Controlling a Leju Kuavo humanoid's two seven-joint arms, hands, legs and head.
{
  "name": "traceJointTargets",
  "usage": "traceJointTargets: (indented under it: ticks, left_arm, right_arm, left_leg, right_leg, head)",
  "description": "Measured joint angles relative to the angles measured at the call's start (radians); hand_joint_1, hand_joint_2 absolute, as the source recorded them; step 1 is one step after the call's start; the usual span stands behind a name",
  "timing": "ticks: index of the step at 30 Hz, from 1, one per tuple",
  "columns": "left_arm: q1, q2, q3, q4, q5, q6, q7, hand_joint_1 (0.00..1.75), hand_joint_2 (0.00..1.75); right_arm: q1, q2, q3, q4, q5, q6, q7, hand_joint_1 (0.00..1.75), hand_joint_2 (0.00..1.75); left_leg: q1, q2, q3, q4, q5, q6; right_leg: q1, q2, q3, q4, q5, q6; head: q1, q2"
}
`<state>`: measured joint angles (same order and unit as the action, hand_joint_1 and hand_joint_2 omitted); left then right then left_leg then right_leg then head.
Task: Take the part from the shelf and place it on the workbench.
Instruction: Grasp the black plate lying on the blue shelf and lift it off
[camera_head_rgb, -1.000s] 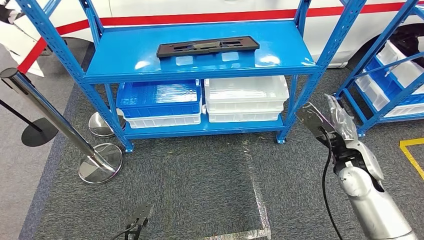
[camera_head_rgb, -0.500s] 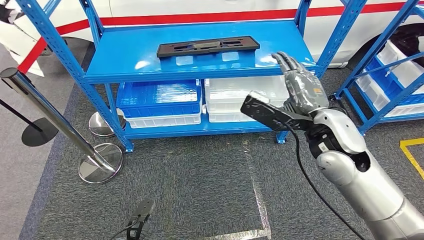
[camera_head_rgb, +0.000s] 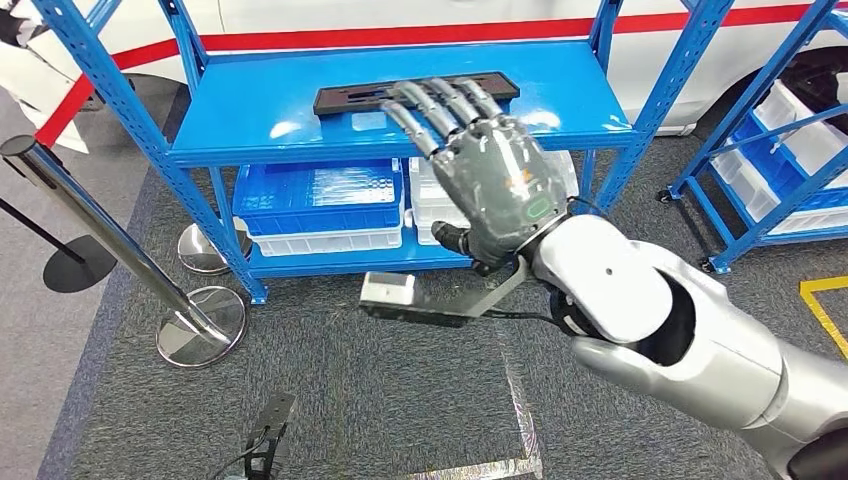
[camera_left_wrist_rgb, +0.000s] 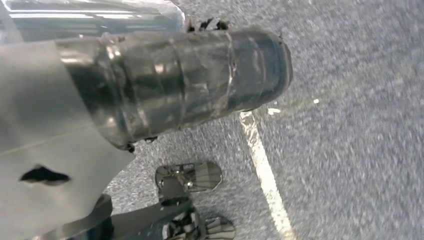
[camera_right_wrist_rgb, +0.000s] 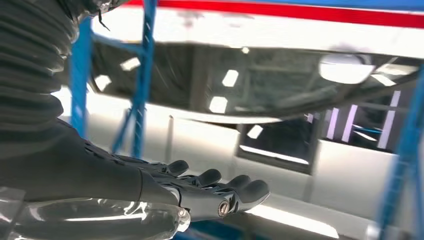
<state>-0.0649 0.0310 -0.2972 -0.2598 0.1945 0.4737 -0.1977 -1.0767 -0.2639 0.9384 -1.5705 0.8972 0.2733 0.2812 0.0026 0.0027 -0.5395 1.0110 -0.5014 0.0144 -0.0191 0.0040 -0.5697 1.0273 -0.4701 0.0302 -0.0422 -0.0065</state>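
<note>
A long flat black part (camera_head_rgb: 415, 94) lies on the top blue shelf (camera_head_rgb: 300, 120) of the rack in the head view. My right hand (camera_head_rgb: 478, 175) is raised in front of that shelf, fingers stretched out and apart, holding nothing; its fingertips overlap the part's right half in the picture. In the right wrist view the same right hand (camera_right_wrist_rgb: 200, 192) reaches out flat with its dark fingers (camera_right_wrist_rgb: 240, 190) extended. The left wrist view looks down at grey carpet (camera_left_wrist_rgb: 350, 125).
Blue (camera_head_rgb: 318, 197) and white (camera_head_rgb: 490, 200) bins fill the lower shelf. A chrome stanchion post (camera_head_rgb: 100, 240) with a round base (camera_head_rgb: 200, 325) stands at the left. A second blue rack (camera_head_rgb: 780, 150) stands at the right. Grey carpet (camera_head_rgb: 380, 380) lies before the rack.
My right arm has swung up and leftward from the right side, and the hand now hovers in front of the top shelf near the black part.
</note>
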Motion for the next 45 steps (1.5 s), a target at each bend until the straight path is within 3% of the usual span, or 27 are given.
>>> traceJointTargets:
  ticks: [7,16,19,21,24,25,26,27,29,31,34,36,39,40,41,42,44,45]
  left_arm:
    - [0.001,0.036,0.001,0.017,0.133,0.064,-0.008,0.0,0.0]
    - [0.001,0.038,-0.009,0.026,0.089,-0.024,-0.003,0.0,0.0]
    - [0.001,0.037,-0.023,0.027,0.077,-0.043,0.019,0.0,0.0]
    - [0.001,0.036,-0.03,0.027,0.076,-0.061,0.028,0.0,0.0]
    - [0.001,0.036,-0.043,0.028,0.076,-0.086,0.04,0.0,0.0]
    - [0.001,0.036,-0.046,0.029,0.077,-0.091,0.044,0.0,0.0]
    - [0.001,0.036,-0.048,0.029,0.077,-0.094,0.047,0.0,0.0]
    - [0.002,0.036,-0.05,0.03,0.078,-0.097,0.05,0.0,0.0]
    - [0.001,0.037,-0.053,0.031,0.078,-0.1,0.054,0.0,0.0]
    - [-0.001,0.039,-0.057,0.032,0.078,-0.103,0.059,0.0,0.0]
    - [-0.001,0.039,-0.065,0.034,0.077,-0.117,0.067,0.0,0.0]
    - [-0.002,0.039,-0.072,0.034,0.074,-0.137,0.074,0.0,0.0]
    - [-0.003,0.039,-0.08,0.034,0.068,-0.152,0.082,0.0,0.0]
    - [-0.002,0.039,-0.083,0.035,0.067,-0.151,0.085,0.0,0.0]
    - [-0.001,0.039,-0.085,0.035,0.067,-0.148,0.087,0.0,0.0]
    - [-0.001,0.039,-0.088,0.035,0.067,-0.145,0.089,0.0,0.0]
    - [-0.001,0.041,-0.093,0.035,0.067,-0.139,0.09,0.0,0.0]
    - [-0.002,0.043,-0.095,0.035,0.068,-0.137,0.089,0.0,0.0]
  right_arm:
    - [-0.046,0.0,0.106,-0.01,-0.031,0.066,0.002,0.0,1.75]
    - [-0.06,0.001,0.187,0.001,-0.151,0.089,0.027,0.0,1.75]
    - [-0.06,0.0,0.206,0.008,-0.147,0.086,0.033,0.0,1.75]
    - [-0.054,-0.005,0.212,0.01,-0.155,0.078,0.048,0.0,1.75]
    - [-0.018,-0.017,0.212,0.014,-0.218,0.069,0.072,0.0,1.75]
    - [-0.001,-0.021,0.212,0.016,-0.247,0.072,0.079,0.0,1.75]
    - [0.013,-0.025,0.212,0.018,-0.279,0.075,0.087,0.0,1.75]
    - [0.024,-0.029,0.212,0.02,-0.312,0.077,0.097,0.0,1.75]
    - [0.042,-0.036,0.209,0.024,-0.369,0.075,0.114,0.0,0.87]
    - [0.056,-0.04,0.208,0.028,-0.402,0.072,0.123,0.0,0.0]
    - [0.064,-0.043,0.207,0.031,-0.419,0.076,0.131,0.0,0.0]
    - [0.066,-0.044,0.207,0.035,-0.424,0.081,0.138,0.0,0.0]
    - [0.071,-0.045,0.21,0.039,-0.431,0.082,0.143,0.0,0.0]
    - [0.074,-0.045,0.211,0.04,-0.433,0.082,0.144,0.0,0.0]
    - [0.076,-0.045,0.212,0.042,-0.433,0.082,0.145,0.0,0.0]
    - [0.077,-0.045,0.213,0.043,-0.433,0.082,0.147,0.0,0.0]
    - [0.076,-0.045,0.214,0.044,-0.423,0.084,0.151,0.0,0.0]
    - [0.074,-0.045,0.215,0.044,-0.416,0.088,0.153,0.0,0.0]
  left_leg:
    - [0.0,0.0,0.0,0.0,0.0,0.0]
    - [-0.003,0.0,-0.004,0.009,-0.002,0.002]
    - [0.002,0.002,0.002,-0.006,0.006,0.01]
    - [0.01,0.008,0.012,-0.025,0.016,0.019]
    - [0.014,0.012,0.017,-0.03,0.017,0.023]
    - [0.015,0.012,0.018,-0.029,0.014,0.022]
    - [0.017,0.011,0.021,-0.027,0.01,0.018]
    - [0.02,0.01,0.024,-0.023,0.004,0.013]
    - [0.023,0.009,0.026,-0.011,-0.012,-0.003]
    - [0.02,0.01,0.019,0.0,-0.022,-0.019]
    - [0.019,0.012,0.017,0.002,-0.029,-0.032]
    - [0.021,0.01,-0.004,0.052,-0.059,-0.038]
    - [0.019,0.007,-0.11,0.242,-0.126,-0.036]
    - [0.018,0.007,-0.14,0.283,-0.128,-0.033]
    - [0.017,0.007,-0.154,0.289,-0.111,-0.029]
    - [0.015,0.006,-0.15,0.258,-0.076,-0.024]
    - [0.009,0.004,-0.105,0.135,0.004,-0.009]
    - [0.006,0.002,-0.082,0.079,0.026,-0.004]
  right_leg:
    - [0.0,0.0,0.0,0.0,0.0,0.0]
    - [-0.007,0.001,0.0,-0.005,0.003,0.003]
    - [-0.004,0.001,-0.002,-0.005,0.002,0.008]
    - [-0.001,0.001,-0.03,0.047,-0.024,0.012]
    - [-0.005,0.0,-0.134,0.226,-0.079,0.018]
    - [-0.007,0.0,-0.158,0.256,-0.073,0.02]
    - [-0.01,-0.001,-0.165,0.249,-0.049,0.022]
    - [-0.012,-0.001,-0.154,0.205,-0.01,0.023]
    - [-0.012,-0.005,-0.11,0.09,0.053,0.024]
    - [-0.009,-0.004,-0.09,0.033,0.061,0.011]
    - [-0.007,0.003,-0.092,0.028,0.051,-0.014]
    - [-0.008,0.005,-0.085,0.026,0.048,-0.027]
    - [-0.002,0.007,-0.079,0.026,0.042,-0.038]
    - [0.001,0.008,-0.077,0.026,0.041,-0.041]
    - [0.004,0.01,-0.074,0.027,0.039,-0.043]
    - [0.007,0.012,-0.07,0.027,0.037,-0.045]
    - [0.012,0.016,-0.061,0.026,0.032,-0.045]
    - [0.014,0.018,-0.059,0.027,0.031,-0.044]
  head:
    - [0.0,0.0]
    - [0.0,0.0]
    - [0.0,0.0]
    - [0.004,0.0]
    - [0.006,0.0]
    - [0.006,0.0]
    - [0.006,0.0]
    - [0.006,0.0]
    - [0.008,0.0]
    - [0.009,0.0]
    - [0.003,0.0]
    - [0.0,0.0]
    - [-0.005,0.0]
    - [-0.005,0.0]
    - [-0.005,0.0]
    - [-0.005,0.0]
    - [-0.004,0.0]
    - [-0.004,0.0]
